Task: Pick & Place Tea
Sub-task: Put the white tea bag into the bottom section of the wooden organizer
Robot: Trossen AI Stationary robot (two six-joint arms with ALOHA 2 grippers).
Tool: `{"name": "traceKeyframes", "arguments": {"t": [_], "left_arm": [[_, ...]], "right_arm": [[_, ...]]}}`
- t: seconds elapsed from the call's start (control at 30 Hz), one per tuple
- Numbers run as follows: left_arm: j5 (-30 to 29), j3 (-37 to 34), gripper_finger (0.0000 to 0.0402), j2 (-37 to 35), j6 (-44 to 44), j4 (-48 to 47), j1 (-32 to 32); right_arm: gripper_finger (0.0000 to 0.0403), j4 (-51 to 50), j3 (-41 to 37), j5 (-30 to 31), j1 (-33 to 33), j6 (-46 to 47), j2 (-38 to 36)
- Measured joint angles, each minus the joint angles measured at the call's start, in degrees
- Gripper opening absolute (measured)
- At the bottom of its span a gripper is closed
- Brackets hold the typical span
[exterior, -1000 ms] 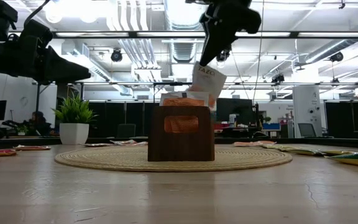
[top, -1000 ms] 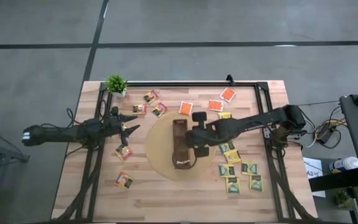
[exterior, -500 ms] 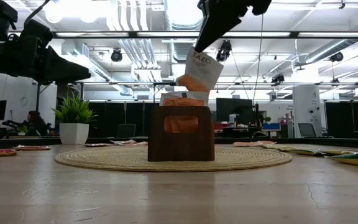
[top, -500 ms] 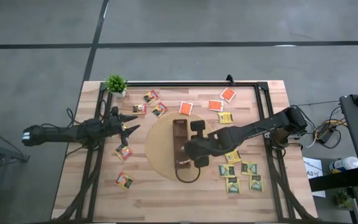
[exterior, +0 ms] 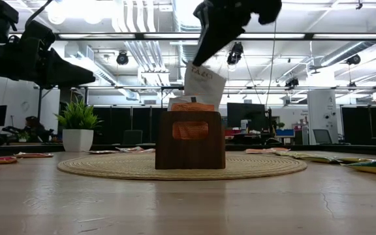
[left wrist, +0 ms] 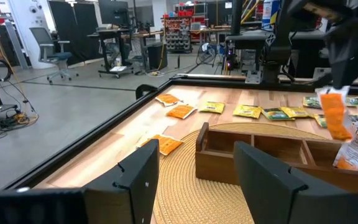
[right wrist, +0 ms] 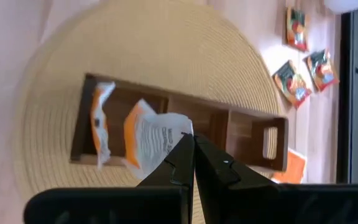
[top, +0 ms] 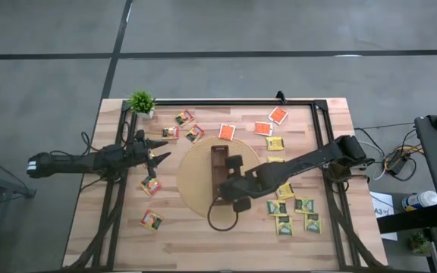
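Observation:
A long brown box [top: 219,168] lies on the round woven mat [top: 196,182] at the table's middle, with orange sachets [exterior: 189,106] standing in it. My right gripper [right wrist: 194,140] hangs over the box's near part, shut on a white-and-orange tea sachet [exterior: 204,82]. More tea sachets lie flat on the table: orange ones [top: 262,128] at the far side, green-and-yellow ones [top: 294,214] at the right, red-brown ones [top: 151,184] at the left. My left gripper [left wrist: 197,180] waits open at the table's left, pointing level at the box. My right gripper pinches the sachet's upper edge [right wrist: 180,129] between its two fingertips, coming at it slanting down from the table's right side. The sachet hangs tilted below the fingers, lifted clear of the table, its lower end [exterior: 200,96] just above the box's open top.
A small potted plant [top: 141,102] stands at the far left corner. A dark frame [top: 321,114] runs along the table's edges. Bare wood lies at the near side, between the mat and the front edge.
My right gripper has carried the sachet along the box toward the table's near and left edges, sinking a little and tipping further down. The sachet still hangs below the shut fingers, now over the box's near part.

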Motion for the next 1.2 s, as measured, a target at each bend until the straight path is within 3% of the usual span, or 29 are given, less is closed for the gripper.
{"name": "traceKeyframes", "arguments": {"t": [1.2], "left_arm": [[0.0,0.0,0.0202,0.0,0.0,0.0,0.0]], "right_arm": [[0.0022,0.6,0.0,-0.1,0.0,-1.1,0.1]]}}
